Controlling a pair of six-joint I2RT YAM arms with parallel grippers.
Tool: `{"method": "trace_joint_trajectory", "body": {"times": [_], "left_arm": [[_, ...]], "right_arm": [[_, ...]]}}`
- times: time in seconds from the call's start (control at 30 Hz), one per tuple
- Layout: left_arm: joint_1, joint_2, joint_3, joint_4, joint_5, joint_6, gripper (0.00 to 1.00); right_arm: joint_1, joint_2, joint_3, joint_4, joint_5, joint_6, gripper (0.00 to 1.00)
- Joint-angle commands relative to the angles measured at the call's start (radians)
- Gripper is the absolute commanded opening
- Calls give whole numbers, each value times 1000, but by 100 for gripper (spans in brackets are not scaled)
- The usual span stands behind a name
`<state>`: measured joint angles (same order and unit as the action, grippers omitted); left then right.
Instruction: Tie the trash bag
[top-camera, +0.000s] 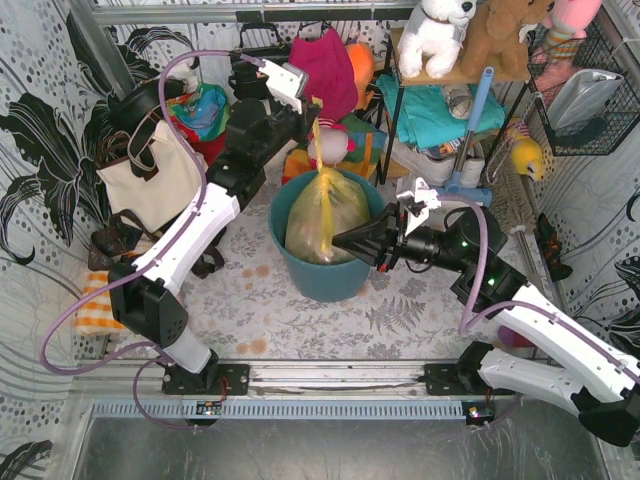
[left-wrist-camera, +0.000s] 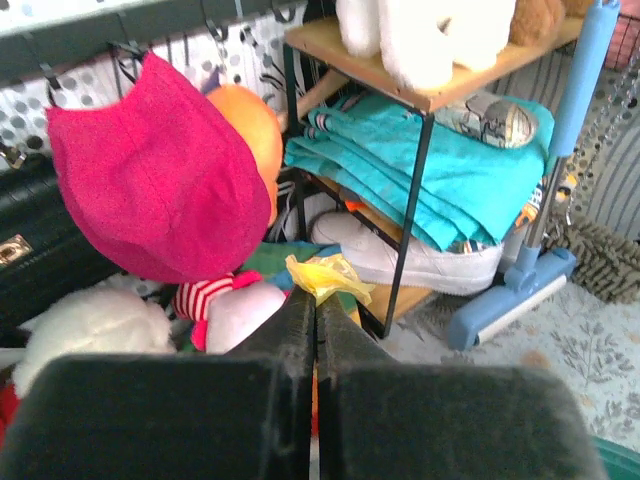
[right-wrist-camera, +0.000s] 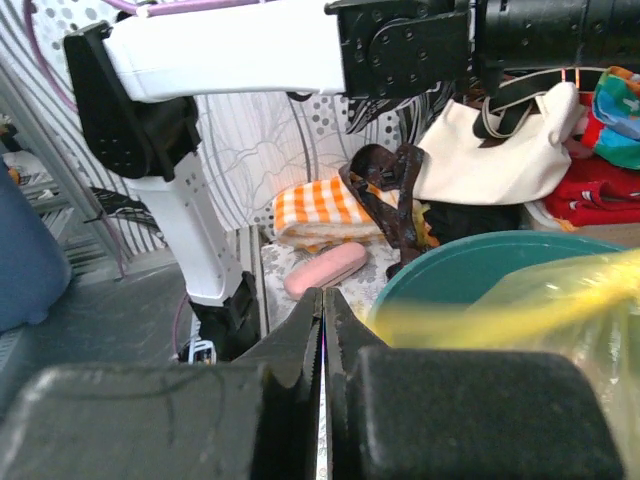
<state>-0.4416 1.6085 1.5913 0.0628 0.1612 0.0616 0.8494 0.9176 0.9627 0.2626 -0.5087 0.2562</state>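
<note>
The left arm stretches far forward over the table's middle. The left gripper (left-wrist-camera: 316, 300) is clamped tight on a handle strip (top-camera: 319, 148), which runs taut up from the bag (top-camera: 322, 215). The right arm bends in from the right edge. The right gripper (top-camera: 342, 238) is closed with its tips at the bag's side; whether it pinches plastic is unclear. The bag is thin, yellow and bulging, and sits in a teal bin (top-camera: 318, 278) mid-table.

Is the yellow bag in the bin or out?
In. The trash bag sits inside the teal bin, whose rim surrounds it.
</note>
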Motion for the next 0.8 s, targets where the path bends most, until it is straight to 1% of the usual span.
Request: {"method": "trace_joint_trajectory", "body": {"times": [0.0, 0.17, 0.27, 0.33, 0.47, 0.6, 0.63, 0.7, 0.77], "left_arm": [[14, -2, -26, 94, -32, 27, 0], [16, 20, -173, 185, -27, 42, 0], [16, 29, -200, 211, -34, 39, 0], [15, 28, -183, 207, -27, 37, 0], [15, 7, -123, 181, 1, 40, 0], [15, 2, -73, 96, 69, 40, 0], [14, -1, -76, 84, 89, 34, 0], [15, -16, -104, 72, 129, 17, 0], [12, -32, -141, 57, 154, 3, 0]], "right_arm": [[7, -21, -59, 21, -63, 12, 0], [7, -57, -219, 126, -12, 56, 0], [7, -59, -245, 140, -8, 55, 0], [7, -59, -226, 122, -9, 38, 0], [7, -51, -122, 31, -11, -29, 0], [7, -29, -24, -118, 102, -134, 0], [7, -23, -5, -158, 124, -171, 4], [7, -7, 22, -215, 156, -243, 18], [6, 18, 58, -291, 128, -380, 31]]}}
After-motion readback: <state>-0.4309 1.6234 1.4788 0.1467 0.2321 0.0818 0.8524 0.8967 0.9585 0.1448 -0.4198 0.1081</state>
